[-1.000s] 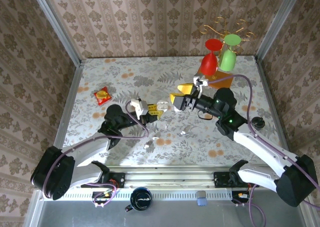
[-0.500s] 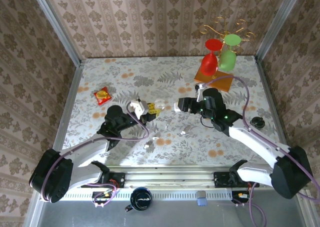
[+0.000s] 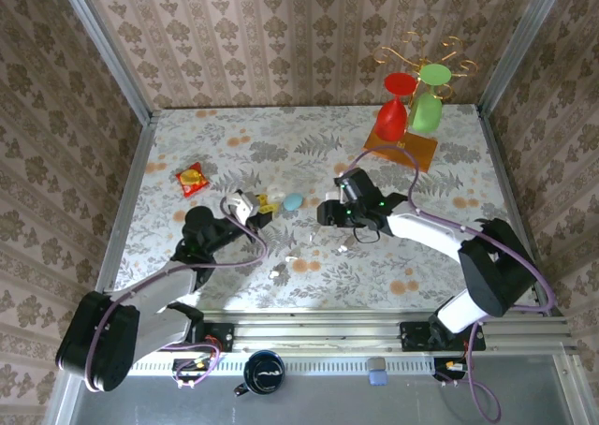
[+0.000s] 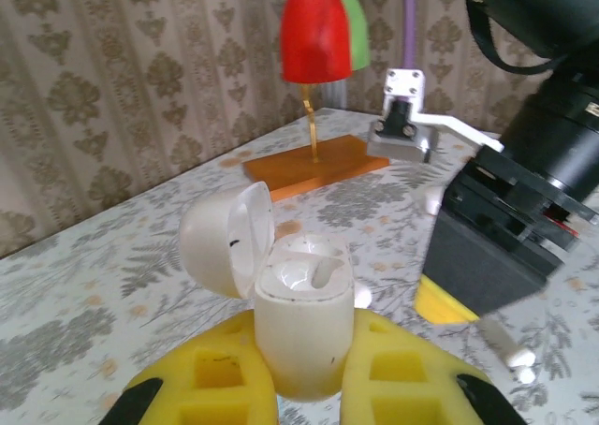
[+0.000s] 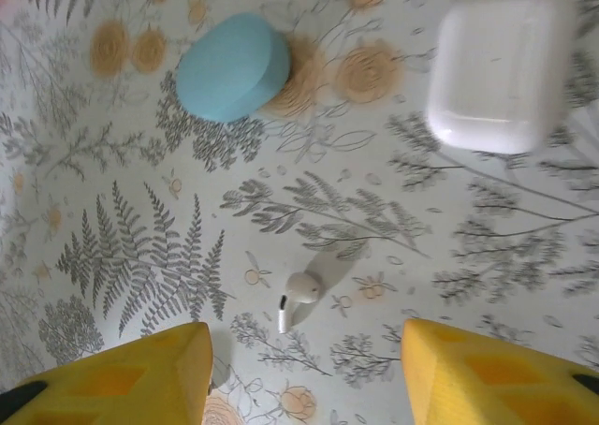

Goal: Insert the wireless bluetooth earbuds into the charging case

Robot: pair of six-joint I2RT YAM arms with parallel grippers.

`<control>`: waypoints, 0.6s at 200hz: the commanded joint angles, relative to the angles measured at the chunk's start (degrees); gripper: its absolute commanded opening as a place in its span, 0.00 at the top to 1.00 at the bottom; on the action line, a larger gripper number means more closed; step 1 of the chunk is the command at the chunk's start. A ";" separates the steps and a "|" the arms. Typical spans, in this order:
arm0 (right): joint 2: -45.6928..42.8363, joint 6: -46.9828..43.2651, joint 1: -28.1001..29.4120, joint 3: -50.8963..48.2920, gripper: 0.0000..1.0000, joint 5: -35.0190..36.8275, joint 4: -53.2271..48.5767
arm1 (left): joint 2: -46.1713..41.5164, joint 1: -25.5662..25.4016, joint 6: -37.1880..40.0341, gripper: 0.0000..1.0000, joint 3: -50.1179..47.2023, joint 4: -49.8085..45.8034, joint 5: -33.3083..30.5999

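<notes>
White charging case (image 3: 275, 197) is held up off the desk (image 3: 234, 153) in the top view, pinched in the left claw (image 3: 268, 200). The right claw (image 3: 329, 212) hangs low near the middle, just past a light-blue case (image 3: 293, 201). Why hold it in the air at all?

re: my guess is it's a fixture job. One arm presents the case steady so the other only has to fetch and drop. The red and green goblets (image 3: 393, 116) at the back are just clutter.

Left wrist view then: lid (image 4: 229, 252) is flipped open to the left, body clamped upright between the yellow pads (image 4: 430, 392). Is a bud already in there?

re: there's a white shape in the well, but I can't tell bud from moulding. The lid leans away from the right arm's black body (image 4: 510, 247), which looks deliberate to me. It leaves that side free for the approach.

And the right wrist view?

re: that claw's yellow fingers (image 5: 122, 376) stand apart with nothing between them. They're lined up either side of a lone earbud (image 5: 298, 289) lying on the desk just beyond the tips. The light-blue case sits well away and so does a squarish white case (image 5: 501, 69), so neither should get nudged. The bud is tiny and looks slick, so I'd expect it to need a centred pinch or it'll squirt out.
</notes>
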 commanded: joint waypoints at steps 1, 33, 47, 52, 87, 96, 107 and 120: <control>3.65 -0.34 2.28 4.02 0.44 4.31 -4.40 | -2.16 2.43 -0.85 1.00 -1.66 3.34 0.04; 10.96 -2.67 4.40 11.78 0.44 5.93 -11.71 | -4.31 5.12 -1.41 1.00 -3.41 3.71 0.75; 13.34 -3.31 4.54 14.00 0.44 4.08 -13.50 | -5.30 6.04 -1.32 1.00 -3.90 3.49 1.54; 13.99 -3.57 4.52 14.64 0.44 3.28 -14.09 | -5.71 6.27 -1.31 1.00 -4.08 3.35 1.76; 17.44 -5.57 2.72 16.88 0.47 -3.38 -15.48 | -6.43 6.81 -1.31 1.00 -4.65 3.05 2.30; 18.18 -5.92 2.11 16.95 0.47 -5.30 -15.22 | -6.32 6.87 -1.31 1.00 -4.66 3.05 2.47; 18.78 -6.32 1.63 16.89 0.48 -6.70 -14.54 | -6.13 6.98 -1.46 1.00 -4.57 3.18 2.53; 19.47 -6.85 1.27 17.59 0.48 -7.77 -14.67 | -6.06 7.03 -1.64 1.00 -4.48 3.08 2.57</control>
